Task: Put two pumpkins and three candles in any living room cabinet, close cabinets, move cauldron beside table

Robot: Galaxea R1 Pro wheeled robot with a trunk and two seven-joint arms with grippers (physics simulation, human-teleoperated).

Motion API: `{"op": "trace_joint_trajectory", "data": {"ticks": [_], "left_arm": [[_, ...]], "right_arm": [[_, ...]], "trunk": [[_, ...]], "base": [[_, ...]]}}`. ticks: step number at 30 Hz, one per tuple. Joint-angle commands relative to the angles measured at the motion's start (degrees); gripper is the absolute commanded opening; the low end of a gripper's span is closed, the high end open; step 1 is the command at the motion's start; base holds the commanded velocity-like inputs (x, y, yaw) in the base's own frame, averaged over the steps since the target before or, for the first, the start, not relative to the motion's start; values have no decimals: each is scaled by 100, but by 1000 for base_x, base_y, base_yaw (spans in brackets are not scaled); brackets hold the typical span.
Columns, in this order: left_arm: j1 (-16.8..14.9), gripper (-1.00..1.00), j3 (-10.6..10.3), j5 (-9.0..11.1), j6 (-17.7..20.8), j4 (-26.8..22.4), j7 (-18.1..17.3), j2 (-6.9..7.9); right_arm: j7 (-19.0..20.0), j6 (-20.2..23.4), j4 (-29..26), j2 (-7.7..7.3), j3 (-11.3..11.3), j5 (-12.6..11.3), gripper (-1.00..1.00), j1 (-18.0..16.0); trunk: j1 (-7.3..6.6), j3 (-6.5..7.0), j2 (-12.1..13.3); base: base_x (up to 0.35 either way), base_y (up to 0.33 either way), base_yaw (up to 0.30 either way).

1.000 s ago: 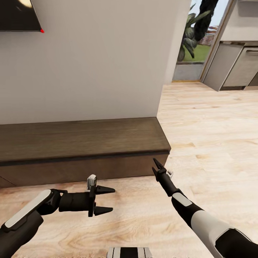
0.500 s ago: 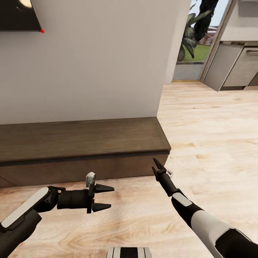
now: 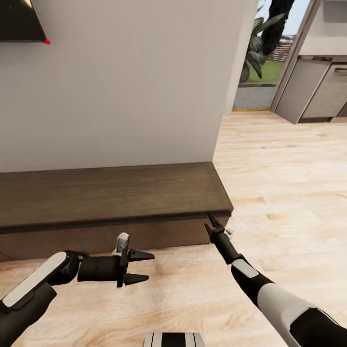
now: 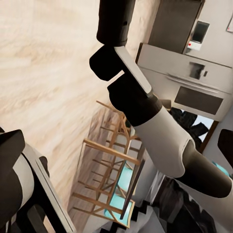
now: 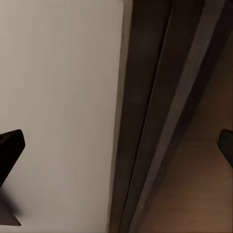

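The long dark-brown cabinet (image 3: 106, 195) runs along the white wall, and its flat fronts look closed. My right gripper (image 3: 210, 224) is open and points at the cabinet's right front corner, its tips level with the top's front edge. In the right wrist view the cabinet (image 5: 160, 116) is seen close up, beside the white wall, between the right gripper's (image 5: 119, 145) spread fingertips. My left gripper (image 3: 141, 266) hangs open and empty over the floor in front of the cabinet, pointing right. The pumpkins, candles and cauldron are out of view.
Light wood floor (image 3: 289, 193) stretches to the right toward grey kitchen units (image 3: 318, 91) and a glass door with a plant (image 3: 258, 53). A dark screen corner (image 3: 19, 21) hangs on the wall. The left wrist view shows wooden chairs (image 4: 114, 170) and an oven (image 4: 189, 92).
The whole view has shifted a little, so the cabinet sits lower and nearer in the picture. The right gripper's tips now reach the cabinet's front edge. The left gripper has barely moved.
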Motion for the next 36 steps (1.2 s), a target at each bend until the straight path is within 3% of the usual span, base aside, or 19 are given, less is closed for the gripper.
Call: {"op": "trace_joint_trajectory", "data": {"ticks": [1, 16, 31, 36], "left_arm": [[-5, 100, -8, 60, -2, -3, 49, 5], [-5, 100, -8, 61, -2, -3, 49, 3], [-5, 100, -7, 79, 4, -6, 42, 9], [-5, 100, -1, 122, 7, -35, -33, 17]], "right_arm": [[21, 57, 2, 0, 24, -61, 100, -4], [21, 40, 10, -3, 24, -69, 100, -4], [38, 25, 11, 2, 20, -70, 100, 4], [363, 26, 11, -7, 16, -73, 100, 20]], "trunk": [[0, -4, -2], [0, -4, -2], [39, -337, -22], [52, -447, -28]], "base": [[92, 0, 0], [45, 0, 0], [0, 0, 0], [0, 0, 0]]}}
